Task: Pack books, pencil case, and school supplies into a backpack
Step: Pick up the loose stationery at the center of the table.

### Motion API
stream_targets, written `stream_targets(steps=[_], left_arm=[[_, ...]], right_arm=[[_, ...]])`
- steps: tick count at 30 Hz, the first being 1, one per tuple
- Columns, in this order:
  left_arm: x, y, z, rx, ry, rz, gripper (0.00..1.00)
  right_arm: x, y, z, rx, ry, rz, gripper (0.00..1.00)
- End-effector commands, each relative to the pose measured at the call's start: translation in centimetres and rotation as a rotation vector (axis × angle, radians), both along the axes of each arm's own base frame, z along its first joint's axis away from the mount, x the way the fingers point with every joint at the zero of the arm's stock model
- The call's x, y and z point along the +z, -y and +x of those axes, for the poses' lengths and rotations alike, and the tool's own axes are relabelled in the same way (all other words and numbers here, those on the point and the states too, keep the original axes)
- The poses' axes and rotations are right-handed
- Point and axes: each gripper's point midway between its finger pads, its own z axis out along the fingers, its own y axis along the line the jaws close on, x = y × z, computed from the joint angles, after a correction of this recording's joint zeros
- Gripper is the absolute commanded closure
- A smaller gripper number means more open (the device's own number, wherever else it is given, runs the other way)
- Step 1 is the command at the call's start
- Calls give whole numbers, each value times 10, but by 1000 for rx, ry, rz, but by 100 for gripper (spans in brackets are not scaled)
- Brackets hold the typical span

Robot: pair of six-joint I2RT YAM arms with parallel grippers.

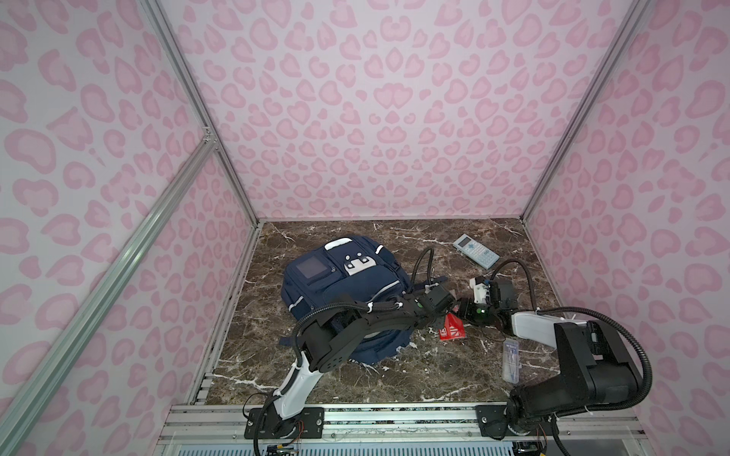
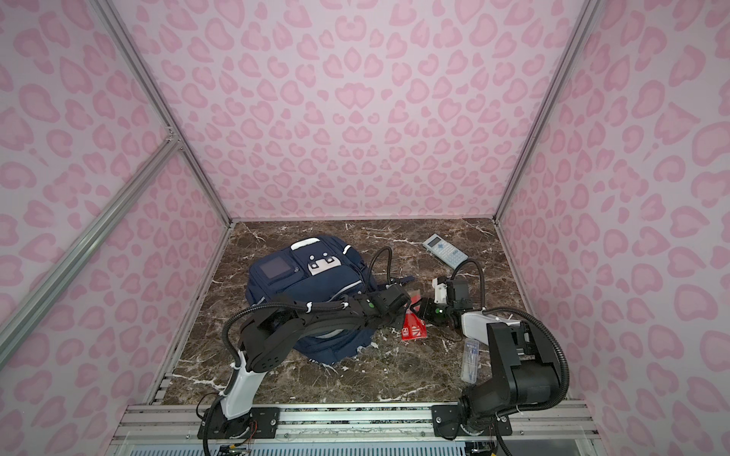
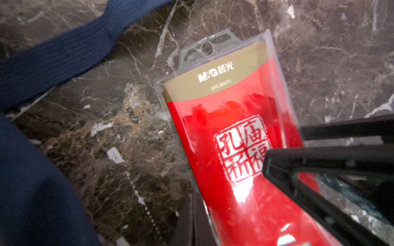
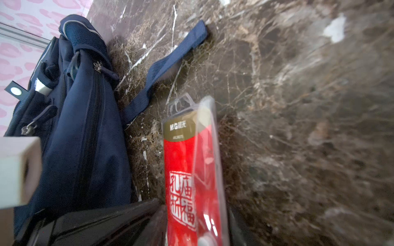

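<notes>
The navy backpack (image 1: 343, 284) (image 2: 308, 276) lies flat at the left of the marble floor. Just right of it, both grippers meet at the red booklet-like pack (image 1: 453, 331) (image 3: 234, 127) (image 4: 181, 159). My left gripper (image 1: 448, 312) (image 3: 223, 234) is at the pack's left side. My right gripper (image 1: 461, 308) (image 4: 198, 230) has a finger against each side of the pack. The pale grey-blue calculator (image 1: 476, 250) lies at the back right. The clear ruler pack (image 1: 510, 361) lies beside the right arm. The books and the pencil case are out of view.
A loose navy strap (image 4: 166, 64) (image 3: 64, 53) trails from the backpack across the floor towards the red pack. Pink patterned walls with aluminium posts close in the floor on three sides. The arm bases stand on a rail along the front edge.
</notes>
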Motion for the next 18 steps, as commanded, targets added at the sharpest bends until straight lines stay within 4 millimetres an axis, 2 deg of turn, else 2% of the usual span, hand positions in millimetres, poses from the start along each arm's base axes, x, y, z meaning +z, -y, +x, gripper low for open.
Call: stream_targets(steps=[1, 4, 7, 10, 13, 14, 16, 18], left_arm=[[-16, -10, -4, 10, -38, 39, 97], [-21, -7, -4, 3, -62, 22, 97], [-23, -3, -7, -7, -80, 2, 97], [-4, 2, -7, -25, -60, -32, 97], [40, 5, -4, -53, -5, -72, 97], [60, 6, -4, -63, 19, -90, 95], [103, 7, -5, -81, 78, -135, 88], [143, 2, -8, -91, 135, -182, 74]], right_arm=[[-25, 1, -31, 4, -153, -15, 57], [-23, -2, -32, 20, -135, -1, 66], [-15, -5, -27, 28, -95, 19, 86], [0, -3, -24, 12, -50, 14, 98], [27, 9, -25, -36, 16, -43, 100], [39, 16, -26, -59, 49, -73, 100], [65, 27, -30, -105, 117, -120, 100], [88, 41, -35, -178, 180, -156, 100]])
